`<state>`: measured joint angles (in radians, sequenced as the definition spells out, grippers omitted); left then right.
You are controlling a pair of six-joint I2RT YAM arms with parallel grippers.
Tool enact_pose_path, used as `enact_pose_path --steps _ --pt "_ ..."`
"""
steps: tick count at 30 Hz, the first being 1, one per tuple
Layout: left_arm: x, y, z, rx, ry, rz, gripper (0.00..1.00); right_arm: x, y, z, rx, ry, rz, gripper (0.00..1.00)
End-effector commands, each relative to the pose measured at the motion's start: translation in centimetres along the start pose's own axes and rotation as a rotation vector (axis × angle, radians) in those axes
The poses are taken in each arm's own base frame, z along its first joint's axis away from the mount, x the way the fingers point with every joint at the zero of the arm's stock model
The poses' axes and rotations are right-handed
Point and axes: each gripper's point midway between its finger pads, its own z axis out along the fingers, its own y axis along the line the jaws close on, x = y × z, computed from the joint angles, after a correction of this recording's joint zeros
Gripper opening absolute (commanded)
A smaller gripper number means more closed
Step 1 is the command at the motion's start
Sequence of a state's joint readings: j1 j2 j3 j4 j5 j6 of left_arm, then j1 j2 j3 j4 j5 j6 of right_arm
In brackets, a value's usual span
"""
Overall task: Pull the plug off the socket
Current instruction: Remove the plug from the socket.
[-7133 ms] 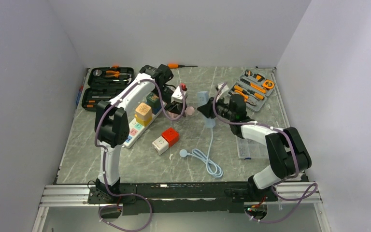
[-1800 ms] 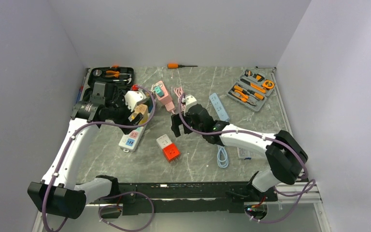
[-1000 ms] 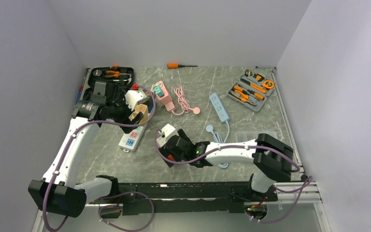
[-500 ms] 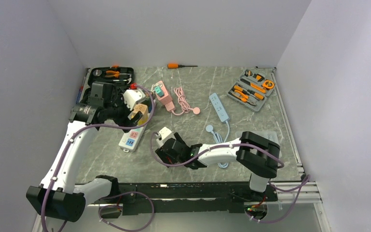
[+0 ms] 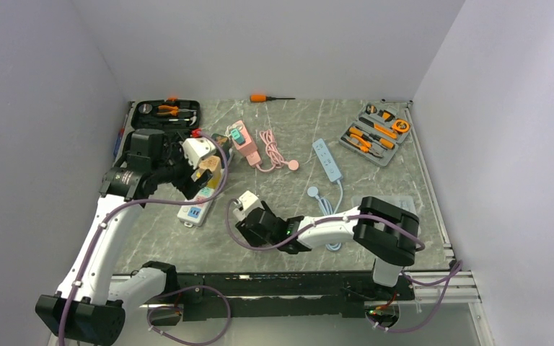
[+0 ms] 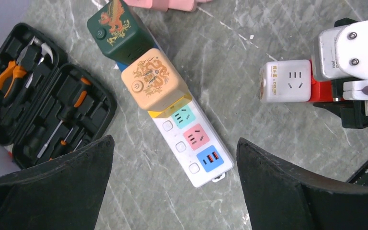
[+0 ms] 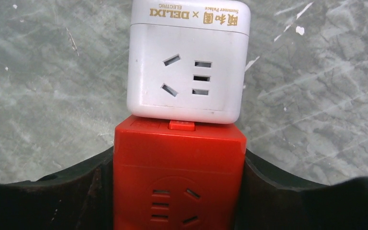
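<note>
A white cube adapter (image 7: 188, 67) is joined end to end with a red cube socket (image 7: 179, 177) on the marble table. My right gripper (image 7: 179, 194) lies low on the table, its fingers (image 7: 76, 191) pressed against both sides of the red cube. From above, the right gripper (image 5: 257, 223) hides both cubes. The left wrist view shows the pair too, white cube (image 6: 286, 80) and red cube (image 6: 322, 91). My left gripper (image 6: 175, 143) hangs wide open above a power strip (image 6: 191, 139), holding nothing.
An orange cube (image 6: 155, 79) and a green cube (image 6: 120, 28) sit plugged on the power strip (image 5: 198, 202). A black tool case (image 5: 164, 115) lies open at back left. A pink strip (image 5: 244, 142), blue strip (image 5: 327, 160), orange tool set (image 5: 375, 133) and screwdriver (image 5: 268, 97) lie farther back.
My right gripper's fingers have closed in onto the red cube. The left arm has moved to the left and slightly up, its gripper now wide open.
</note>
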<state>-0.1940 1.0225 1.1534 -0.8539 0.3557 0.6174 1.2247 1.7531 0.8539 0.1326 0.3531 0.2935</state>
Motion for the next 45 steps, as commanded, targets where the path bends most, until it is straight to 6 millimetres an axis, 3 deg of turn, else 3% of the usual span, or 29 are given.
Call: enact_pose_path --steps 1,2,6,9,13,17,20,25,32,45 --pt "-2.0 -1.0 -0.3 0.030 -0.148 0.089 0.99 -2.0 0.1 -2.1 -0.041 -0.049 -0.025 0.10" --pt "-2.2 -1.5 -0.5 0.048 -0.167 0.110 0.99 -2.5 0.1 -2.6 -0.059 -0.057 -0.032 0.00" --pt "-1.6 -3.7 -0.8 0.164 -0.160 0.159 0.99 -4.5 1.0 -4.8 -0.201 -0.074 -0.063 0.00" --pt "-1.2 -6.0 -2.3 0.236 -0.196 0.298 0.99 -6.3 1.1 -6.6 -0.287 -0.097 -0.061 0.00" --pt "-2.2 -7.5 -4.3 0.215 -0.303 0.529 0.99 -9.8 0.5 -9.2 -0.417 -0.172 -0.004 0.00" --pt "-3.4 -10.2 -6.1 0.202 -0.456 0.849 0.99 -11.9 0.0 -12.4 -0.536 -0.217 0.012 0.00" --pt "-4.3 -11.2 -6.3 0.109 -0.582 1.026 0.99 -12.9 0.4 -13.9 -0.609 -0.214 -0.002 0.00" --pt "-3.9 -12.9 -5.4 0.060 -0.697 1.270 0.99 -13.7 1.9 -15.3 -0.736 -0.158 -0.017 0.00" --pt "-3.7 -13.7 -4.0 0.086 -0.716 1.382 0.99 -14.6 3.8 -17.4 -0.882 -0.185 -0.030 0.00" --pt "-3.0 -14.5 -2.3 0.148 -0.679 1.404 0.99 -16.7 4.8 -17.5 -0.953 -0.206 -0.039 0.00"
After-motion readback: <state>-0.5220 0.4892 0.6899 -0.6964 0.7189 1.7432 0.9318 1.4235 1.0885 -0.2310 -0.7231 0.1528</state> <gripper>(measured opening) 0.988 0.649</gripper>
